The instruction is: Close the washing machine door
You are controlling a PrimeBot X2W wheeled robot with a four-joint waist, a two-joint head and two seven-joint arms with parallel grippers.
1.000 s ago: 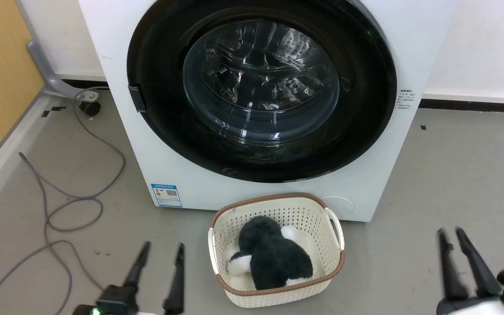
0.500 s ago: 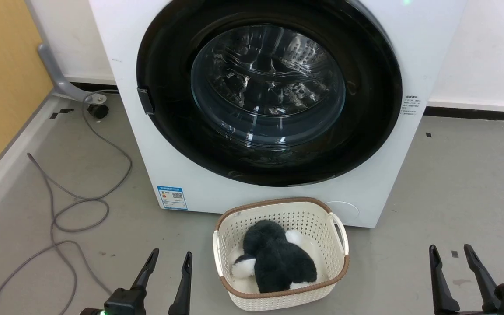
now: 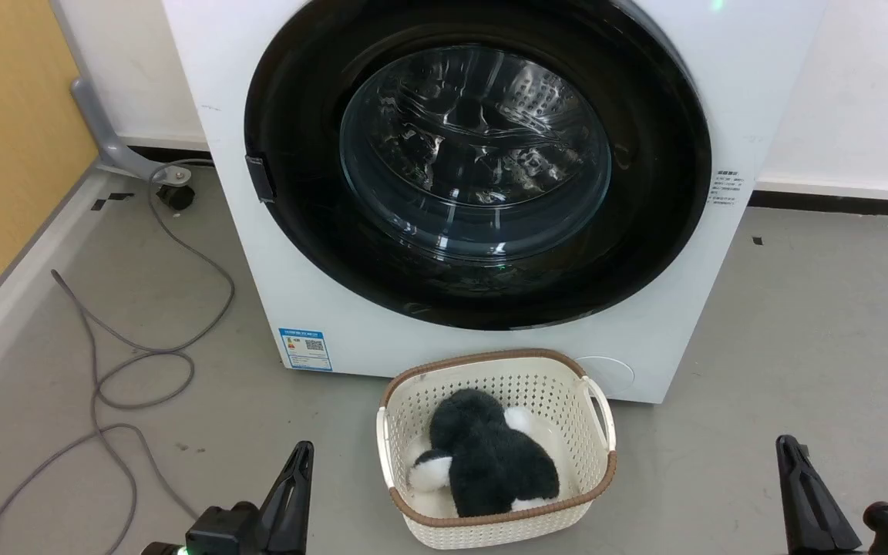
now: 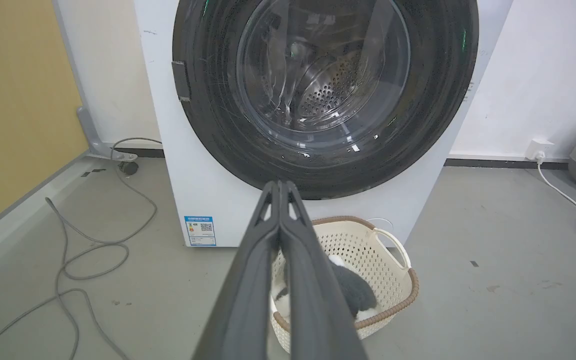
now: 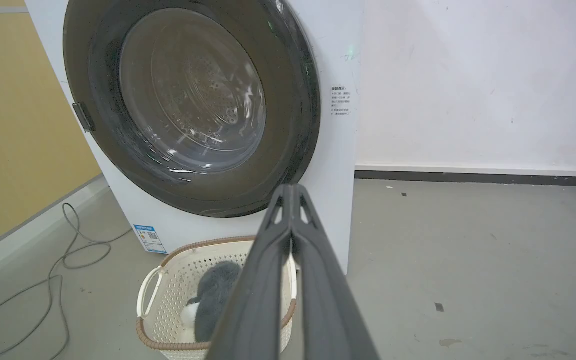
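Note:
The white washing machine stands straight ahead. Its round washing machine door with glossy black rim and clear glass centre lies flush against the front, seen too in the left wrist view and the right wrist view. My left gripper is at the lower left, shut with nothing in it, well short of the machine. My right gripper is at the lower right, also shut and empty. Each wrist view shows its own fingers pressed together: left gripper, right gripper.
A cream perforated basket holding a black-and-white plush toy sits on the grey floor just before the machine, between my grippers. A grey cable loops on the floor at left. A yellow wall panel runs along the left.
Both grippers have closed from open and sit slightly lower in the picture. The camera shifted a little, so the machine appears further right and lower than a second ago.

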